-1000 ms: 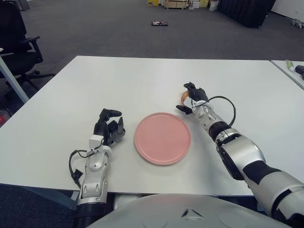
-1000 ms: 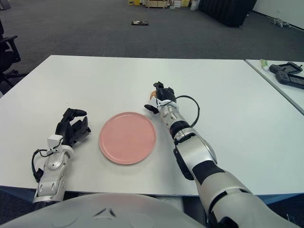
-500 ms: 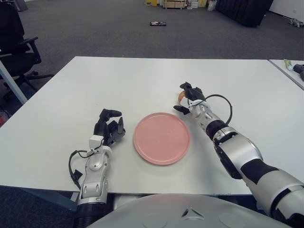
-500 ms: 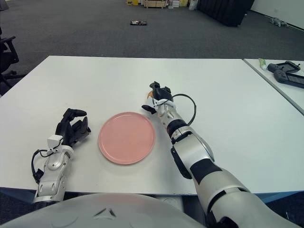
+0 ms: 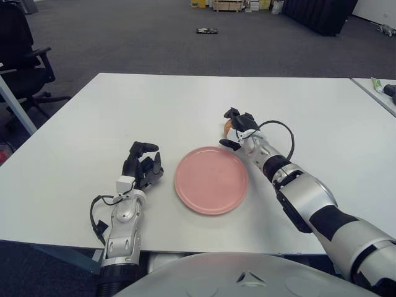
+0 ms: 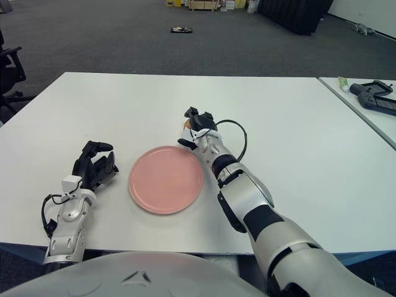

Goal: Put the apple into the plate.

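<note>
Since the earlier frame, our right hand (image 5: 238,129) has moved the apple (image 5: 229,125) leftward; it now sits just beyond the plate's (image 5: 211,180) far right rim, fingers closing around the fruit. Our left hand (image 5: 142,167) shows left of the plate, fingers curled, holding nothing.

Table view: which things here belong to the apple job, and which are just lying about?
Belong to the job:
apple, between the right hand's fingers beside the plate's far right edge
pink plate

Just lying about:
left hand, left of the plate
office chair
dark gadget on the neighbouring table
clutter on the floor
</note>
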You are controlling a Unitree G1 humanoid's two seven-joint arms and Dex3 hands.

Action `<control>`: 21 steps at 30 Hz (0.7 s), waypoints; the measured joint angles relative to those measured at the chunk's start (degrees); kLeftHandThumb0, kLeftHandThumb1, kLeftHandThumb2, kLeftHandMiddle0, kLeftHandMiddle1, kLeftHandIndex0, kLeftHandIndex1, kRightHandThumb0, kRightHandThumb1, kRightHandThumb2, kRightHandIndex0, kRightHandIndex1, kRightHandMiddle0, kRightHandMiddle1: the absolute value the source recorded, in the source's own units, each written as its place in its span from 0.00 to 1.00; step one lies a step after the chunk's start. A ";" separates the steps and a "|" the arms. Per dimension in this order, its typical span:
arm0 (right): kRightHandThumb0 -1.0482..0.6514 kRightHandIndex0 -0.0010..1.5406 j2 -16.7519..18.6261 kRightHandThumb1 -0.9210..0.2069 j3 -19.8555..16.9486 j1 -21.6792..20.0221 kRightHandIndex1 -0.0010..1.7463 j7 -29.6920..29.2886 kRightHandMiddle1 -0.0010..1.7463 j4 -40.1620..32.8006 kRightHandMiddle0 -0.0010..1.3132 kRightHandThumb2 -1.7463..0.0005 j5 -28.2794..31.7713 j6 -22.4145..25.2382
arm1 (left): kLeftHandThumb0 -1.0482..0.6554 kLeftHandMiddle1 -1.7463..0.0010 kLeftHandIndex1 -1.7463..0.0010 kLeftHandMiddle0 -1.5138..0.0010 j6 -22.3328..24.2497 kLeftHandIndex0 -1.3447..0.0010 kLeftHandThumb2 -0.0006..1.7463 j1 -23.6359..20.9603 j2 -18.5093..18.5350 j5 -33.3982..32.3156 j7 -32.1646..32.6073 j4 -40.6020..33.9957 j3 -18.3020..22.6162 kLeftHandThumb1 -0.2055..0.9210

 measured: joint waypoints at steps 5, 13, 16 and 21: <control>0.44 0.10 0.00 0.37 1.24 0.00 0.93 -0.77 0.97 0.01 0.24 0.40 -1.22 -0.19 | 0.39 0.00 0.00 0.44 0.01 0.74 0.51 0.00 -0.01 -0.04 0.00 0.00 0.00 0.77; 0.60 0.50 -0.02 0.68 5.21 -0.39 0.94 -3.69 1.00 0.21 0.38 0.15 -5.44 0.20 | 0.39 0.00 0.00 0.46 0.00 0.74 0.51 0.00 0.00 -0.06 -0.02 0.02 -0.02 0.77; 0.61 0.53 0.20 0.72 5.73 -0.72 0.93 -3.59 1.00 0.23 0.40 0.13 -5.99 0.47 | 0.39 0.00 0.00 0.46 0.00 0.74 0.51 0.00 0.03 -0.10 -0.03 0.07 0.00 0.77; 0.62 0.54 0.62 0.73 5.66 -0.94 0.93 -2.59 1.00 -0.68 0.41 0.12 -5.92 0.96 | 0.39 0.00 0.00 0.46 -0.01 0.73 0.51 -0.01 0.01 -0.17 -0.04 0.19 -0.01 0.76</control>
